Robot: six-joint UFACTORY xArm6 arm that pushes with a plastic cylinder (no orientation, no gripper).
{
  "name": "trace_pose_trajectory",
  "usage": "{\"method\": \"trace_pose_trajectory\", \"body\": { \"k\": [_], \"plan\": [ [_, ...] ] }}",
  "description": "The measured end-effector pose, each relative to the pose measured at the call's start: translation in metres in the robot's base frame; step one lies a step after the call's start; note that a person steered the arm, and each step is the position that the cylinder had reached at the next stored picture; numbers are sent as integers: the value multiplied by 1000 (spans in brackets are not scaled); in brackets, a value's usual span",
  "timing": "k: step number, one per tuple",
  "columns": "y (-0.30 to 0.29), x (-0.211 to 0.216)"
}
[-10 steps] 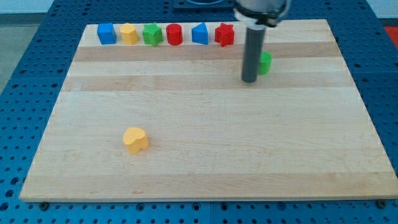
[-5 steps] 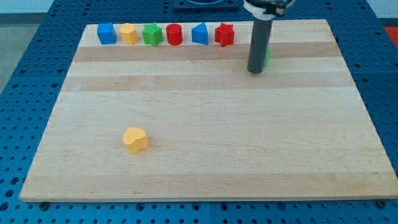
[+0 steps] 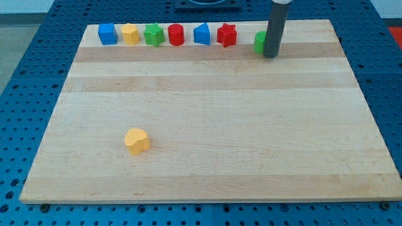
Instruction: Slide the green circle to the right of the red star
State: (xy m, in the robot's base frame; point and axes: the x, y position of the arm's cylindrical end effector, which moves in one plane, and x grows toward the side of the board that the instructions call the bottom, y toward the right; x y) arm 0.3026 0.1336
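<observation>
The green circle (image 3: 259, 42) sits near the board's top edge, to the right of the red star (image 3: 227, 34) with a gap between them. My rod stands upright just right of the green circle and hides its right side. My tip (image 3: 271, 55) rests on the board at the circle's lower right, touching or nearly touching it.
A row along the top edge holds a blue block (image 3: 107, 33), a yellow block (image 3: 130, 33), a green block (image 3: 154, 34), a red block (image 3: 176, 34) and a blue block (image 3: 201, 34). A yellow heart (image 3: 137, 140) lies at the lower left. The wooden board (image 3: 207, 125) lies on a blue pegboard.
My tip moved up and to the right, from the green circle's left side to its right side. The green circle slid up and slightly left, closer to the top row.
</observation>
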Motion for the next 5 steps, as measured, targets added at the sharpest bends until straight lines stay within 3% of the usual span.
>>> {"method": "trace_pose_trajectory", "body": {
  "k": [5],
  "plan": [
    [0,-24]
  ]
}}
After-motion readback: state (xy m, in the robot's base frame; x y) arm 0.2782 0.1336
